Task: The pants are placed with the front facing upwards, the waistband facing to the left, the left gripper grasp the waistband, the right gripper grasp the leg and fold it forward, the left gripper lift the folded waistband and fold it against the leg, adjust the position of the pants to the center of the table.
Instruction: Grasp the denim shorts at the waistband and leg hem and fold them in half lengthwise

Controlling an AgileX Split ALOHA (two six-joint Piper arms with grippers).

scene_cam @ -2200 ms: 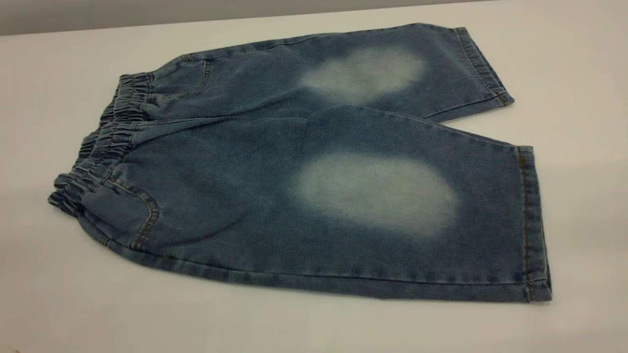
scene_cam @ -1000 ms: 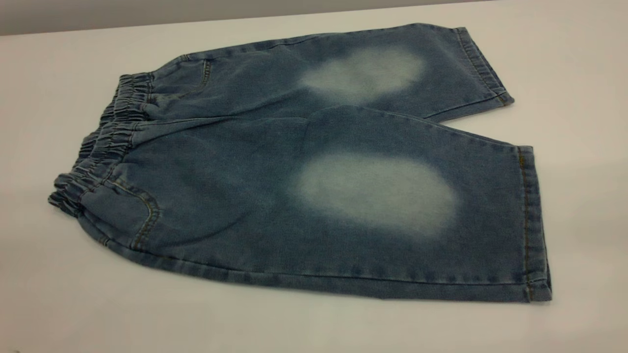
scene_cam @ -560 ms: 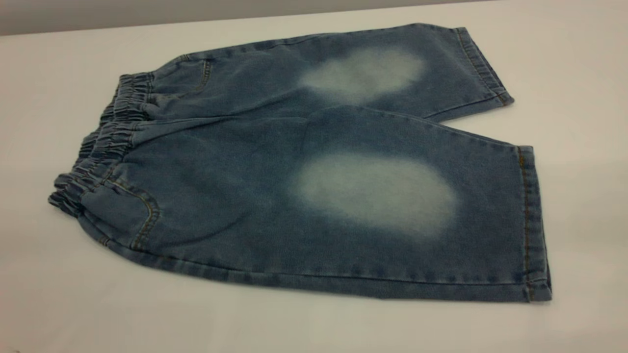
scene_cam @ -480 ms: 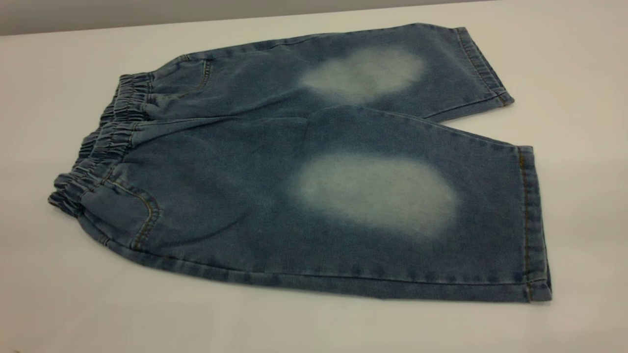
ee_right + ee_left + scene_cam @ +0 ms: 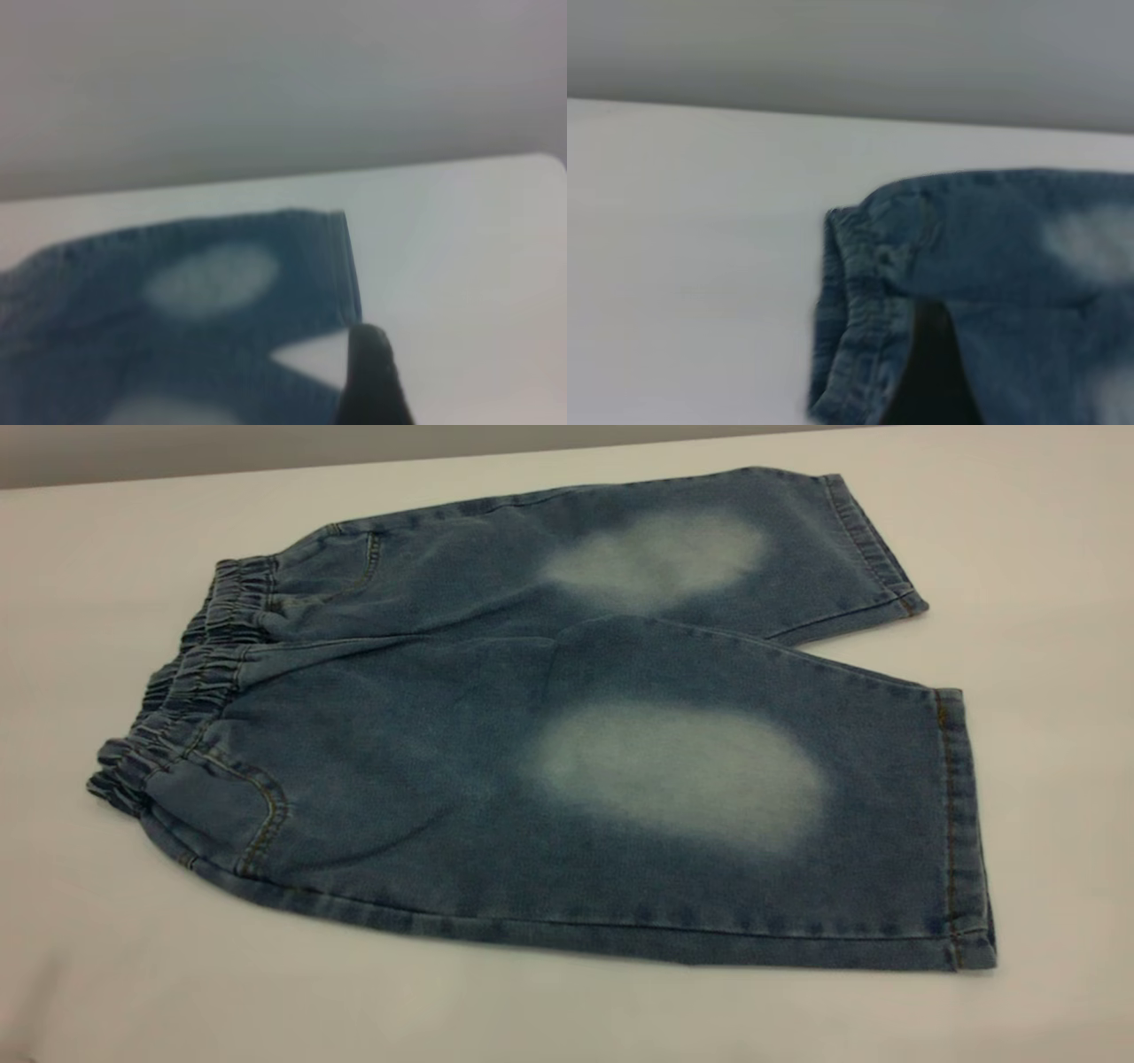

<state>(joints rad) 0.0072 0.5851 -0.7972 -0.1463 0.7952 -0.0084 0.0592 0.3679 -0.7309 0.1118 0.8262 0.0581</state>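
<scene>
The pants (image 5: 549, 735) are laid flat, front up, on the worktop (image 5: 106, 974), waistband (image 5: 190, 682) leftward. Whether either pincer, left (image 5: 930, 376) or right (image 5: 372, 381), is spread cannot be told.

- The left gripper (image 5: 932, 367) shows only as one dark, blurred finger cut by the frame edge; its jaw spacing is unreadable.
- The right gripper (image 5: 372, 376) likewise.
- The pants (image 5: 1010, 292) run off the left wrist view at 3 o'clock.
</scene>
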